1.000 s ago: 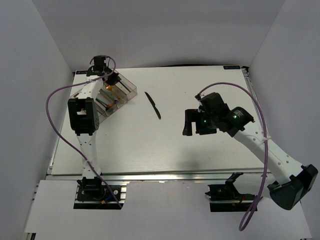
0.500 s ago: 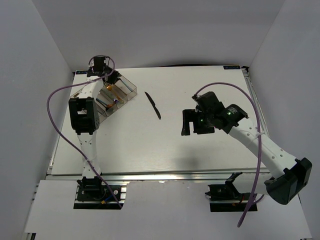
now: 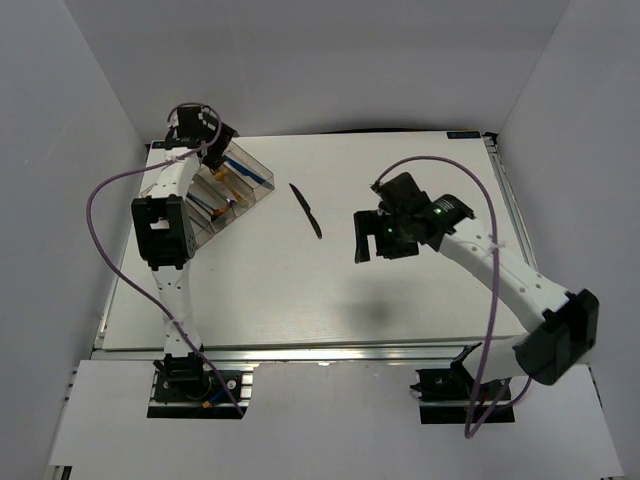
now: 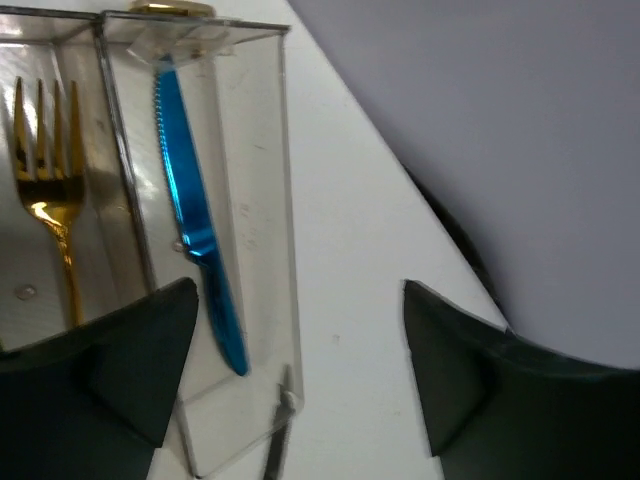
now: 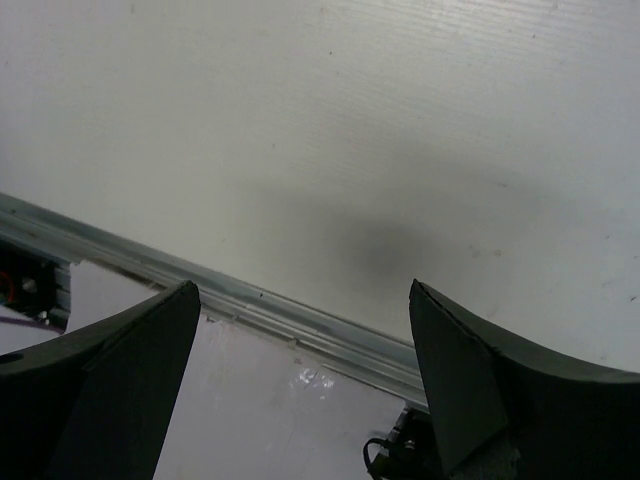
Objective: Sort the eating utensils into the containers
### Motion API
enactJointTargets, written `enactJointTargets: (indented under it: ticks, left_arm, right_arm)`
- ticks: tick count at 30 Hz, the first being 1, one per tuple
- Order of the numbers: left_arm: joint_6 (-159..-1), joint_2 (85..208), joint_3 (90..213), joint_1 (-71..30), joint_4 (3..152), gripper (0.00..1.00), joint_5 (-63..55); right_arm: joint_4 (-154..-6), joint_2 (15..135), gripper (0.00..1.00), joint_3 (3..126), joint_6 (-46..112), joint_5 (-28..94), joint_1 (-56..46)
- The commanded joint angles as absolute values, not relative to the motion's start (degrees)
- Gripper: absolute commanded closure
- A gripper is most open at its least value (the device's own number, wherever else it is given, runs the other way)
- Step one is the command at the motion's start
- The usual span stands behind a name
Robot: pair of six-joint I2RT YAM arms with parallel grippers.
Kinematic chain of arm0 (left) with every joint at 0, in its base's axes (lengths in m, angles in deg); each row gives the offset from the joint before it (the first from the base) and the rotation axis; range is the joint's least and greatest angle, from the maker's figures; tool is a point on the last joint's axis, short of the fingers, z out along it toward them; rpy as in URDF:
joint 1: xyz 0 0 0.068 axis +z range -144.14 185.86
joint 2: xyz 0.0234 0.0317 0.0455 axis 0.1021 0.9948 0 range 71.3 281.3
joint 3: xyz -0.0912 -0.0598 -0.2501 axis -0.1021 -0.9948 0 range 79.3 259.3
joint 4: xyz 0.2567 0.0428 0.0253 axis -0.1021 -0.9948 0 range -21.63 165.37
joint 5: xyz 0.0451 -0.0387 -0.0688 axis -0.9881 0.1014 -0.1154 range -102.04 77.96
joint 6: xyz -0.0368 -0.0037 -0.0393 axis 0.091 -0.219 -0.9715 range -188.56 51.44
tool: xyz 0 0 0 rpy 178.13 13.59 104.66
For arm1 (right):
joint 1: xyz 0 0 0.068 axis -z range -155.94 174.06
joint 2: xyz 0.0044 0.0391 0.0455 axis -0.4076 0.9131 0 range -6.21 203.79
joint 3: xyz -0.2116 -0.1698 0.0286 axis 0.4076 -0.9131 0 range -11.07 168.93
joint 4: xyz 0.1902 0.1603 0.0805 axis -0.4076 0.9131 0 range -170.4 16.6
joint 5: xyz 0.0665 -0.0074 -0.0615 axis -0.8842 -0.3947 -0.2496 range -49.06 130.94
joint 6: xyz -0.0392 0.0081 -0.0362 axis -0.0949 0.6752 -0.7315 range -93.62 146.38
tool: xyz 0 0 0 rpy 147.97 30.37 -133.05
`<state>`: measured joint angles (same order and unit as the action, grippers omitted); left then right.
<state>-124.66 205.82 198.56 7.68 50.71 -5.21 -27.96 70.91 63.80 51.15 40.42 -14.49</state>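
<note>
Now the blue knife (image 4: 195, 215) lies flat in the end compartment of the clear organiser tray (image 4: 287, 180), with its serrated blade toward the far end wall. The gold fork (image 4: 52, 200) lies in the compartment beside it, tines pointing the same way. From above we see the tray at the far left corner of the table (image 3: 300, 300), set at an angle to the edges; it holds other pieces we cannot identify. The left gripper (image 4: 298, 300) hangs over the tray's end, fingers spread wide and holding nothing. One black utensil (image 3: 306, 210) lies loose on the table between the tray and the right gripper (image 5: 302, 290), apart from both. We note the right gripper hovers near mid-table, spread wide and empty; its wrist view shows bare table and the metal rail (image 5: 300, 335) at the near edge.
</note>
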Motion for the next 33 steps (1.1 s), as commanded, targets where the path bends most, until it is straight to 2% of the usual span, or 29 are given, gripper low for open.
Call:
enactJointTargets:
  ticks: [1,4,7,9,10,13,15,17,20,22,23,33]
  left_arm:
    - [-121.6,194.5,205.4,7.8,47.4,0.02,-4.7]
    - [-116.8,188.7,206.5,7.8,38.6,0.02,-5.9]
    - [-111.6,182.9,201.6,7.8,26.0,0.02,-11.1]
    - [-106.5,171.6,191.4,7.7,20.0,0.02,-18.0]
    - [-105.8,167.7,181.9,7.7,18.8,0.02,-22.8]
    - [-102.7,148.4,162.6,7.7,18.4,0.02,-28.5]
    - [-101.7,143.6,155.7,7.0,16.4,0.02,-32.0]
    - [-102.0,140.1,149.4,6.7,15.7,0.02,-32.0]
    - [-102.2,137.9,147.8,3.6,13.8,0.02,-32.2]
    - [-102.0,138.7,149.3,1.7,12.5,0.02,-33.7]
    - [-102.0,139.2,150.0,1.0,12.2,0.02,-33.8]
    - [-101.6,141.5,150.5,0.1,13.1,0.02,-32.3]
  right_arm:
    - [-31.2,77.4,0.11,68.1,48.6,43.8,-14.9]
    - [-32.2,88.4,0.10,74.3,47.0,48.4,-16.3]
    - [-31.4,97.5,0.11,83.0,46.2,53.1,-18.1]
    - [-32.8,103.6,0.11,88.8,44.9,56.1,-20.1]
    - [-32.8,108.0,0.10,92.9,45.1,55.9,-20.0]
    - [-31.9,119.3,0.12,103.8,40.6,54.8,-19.9]
    - [-27.1,128.9,0.16,115.5,39.4,53.7,-19.3]
    - [-27.0,132.6,0.20,118.7,38.9,51.6,-18.1]
    - [-31.6,135.8,0.24,118.2,35.2,49.7,-16.7]
    - [-32.1,140.1,0.32,119.0,33.0,50.0,-15.9]
    - [-31.8,141.7,0.55,117.4,32.5,50.0,-15.9]
    - [-31.9,143.6,0.63,117.7,31.6,47.3,-16.4]
